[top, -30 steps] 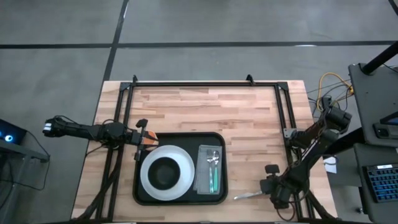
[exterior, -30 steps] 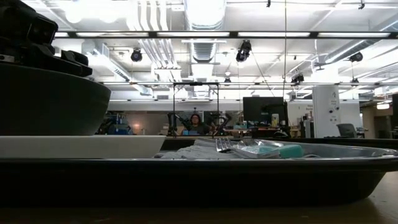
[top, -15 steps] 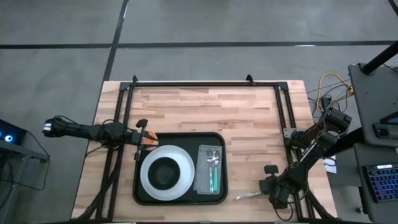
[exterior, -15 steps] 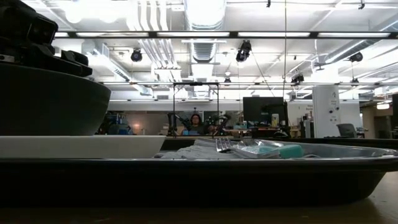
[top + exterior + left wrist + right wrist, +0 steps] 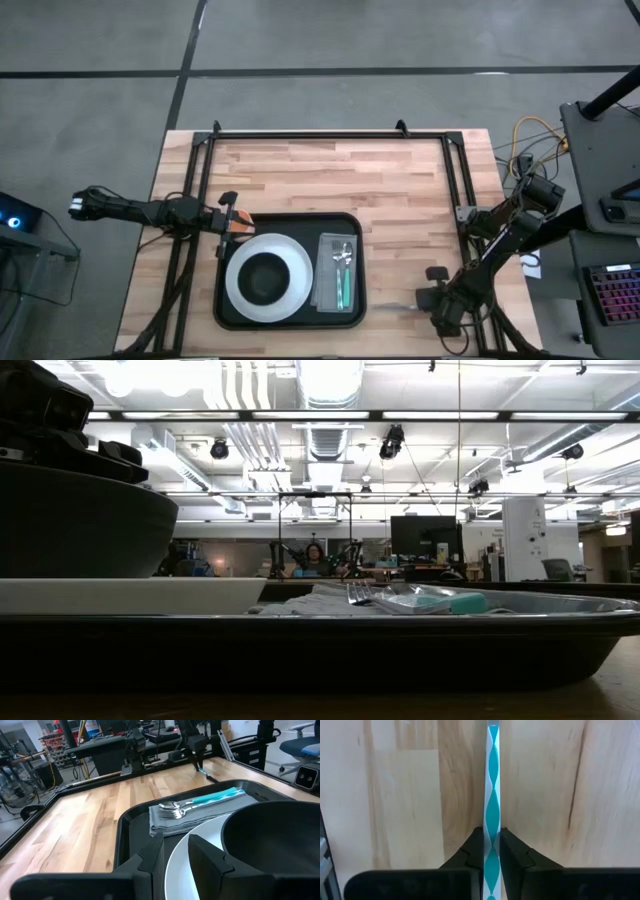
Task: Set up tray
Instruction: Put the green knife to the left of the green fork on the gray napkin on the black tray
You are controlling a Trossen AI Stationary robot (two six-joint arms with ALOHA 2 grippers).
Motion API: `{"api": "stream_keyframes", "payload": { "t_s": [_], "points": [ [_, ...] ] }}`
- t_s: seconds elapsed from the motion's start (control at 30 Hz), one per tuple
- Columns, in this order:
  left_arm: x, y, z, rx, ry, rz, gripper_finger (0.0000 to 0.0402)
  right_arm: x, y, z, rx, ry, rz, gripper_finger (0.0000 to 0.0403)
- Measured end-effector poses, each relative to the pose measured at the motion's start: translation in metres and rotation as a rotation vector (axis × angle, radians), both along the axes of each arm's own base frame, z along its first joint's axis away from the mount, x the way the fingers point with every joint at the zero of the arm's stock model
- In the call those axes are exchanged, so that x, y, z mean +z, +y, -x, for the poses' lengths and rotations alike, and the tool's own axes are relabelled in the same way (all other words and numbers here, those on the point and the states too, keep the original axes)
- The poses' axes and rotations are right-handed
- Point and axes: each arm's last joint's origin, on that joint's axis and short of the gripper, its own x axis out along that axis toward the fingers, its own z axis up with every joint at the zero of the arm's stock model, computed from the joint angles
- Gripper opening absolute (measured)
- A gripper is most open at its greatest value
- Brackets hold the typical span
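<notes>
**A:** Start from the high view. Where does the job stand?

**B:** The tray [image 5: 290, 271] sits at the near-middle of the wooden counter [image 5: 330, 180]. It already carries a white plate [image 5: 295, 280] with a dark bowl [image 5: 265, 277] on it, and beside them a grey napkin [image 5: 336, 268] with a fork [image 5: 341, 258] and a teal-handled utensil [image 5: 344, 290]. The right end effector [image 5: 428, 298] is down on the counter just right of the tray, over a knife [image 5: 405, 307] lying apart from it. The left end effector [image 5: 228, 222] waits at the tray's far-left corner.

**A:** Low view?

**B:** Tray rim [image 5: 400, 622] across the frame, bowl at left, fork tines [image 5: 357, 594] and a teal handle [image 5: 450, 601] on the napkin. A person sits far back in the room. No writing I can read.

**A:** Left wrist?

**B:** Its fingers [image 5: 152, 857] stand slightly apart over the tray's edge, gripping nothing.

**A:** Right wrist?

**B:** Fingers [image 5: 476, 845] clenched on the knife's teal-and-white patterned handle [image 5: 492, 795], which lies flat on the wood. So the step is picking up the last piece of cutlery. Next, I'd judge, lift it clear, carry it over the rim and lay it on the napkin by the others. No brands or labels visible anywhere.
</notes>
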Motion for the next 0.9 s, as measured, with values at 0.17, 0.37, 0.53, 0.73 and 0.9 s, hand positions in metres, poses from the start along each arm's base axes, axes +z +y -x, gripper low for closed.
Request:
{"api": "stream_keyframes", "payload": {
  "t_s": [0.17,0.37,0.53,0.73,0.9],
  "points": [
    [0.000,0.000,0.000,0.000,0.000,0.000,0.0071,0.003,0.000,-0.004,-0.066,0.009,-0.008,0.0023],
    [0.000,0.000,0.000,0.000,0.000,0.000,0.0071,0.014,0.005,-0.014,-0.164,-0.022,-0.001,0.0023],
    [0.000,0.000,0.000,0.000,0.000,0.000,0.0071,0.027,0.003,-0.019,-0.344,-0.001,0.049,0.0023],
    [0.000,0.000,0.000,0.000,0.000,0.000,0.0071,0.035,-0.001,-0.029,-0.552,-0.002,0.044,0.0023],
    [0.000,0.000,0.000,0.000,0.000,0.000,0.0071,0.029,-0.005,-0.038,-0.696,0.031,0.068,0.0023]
  ]
}}
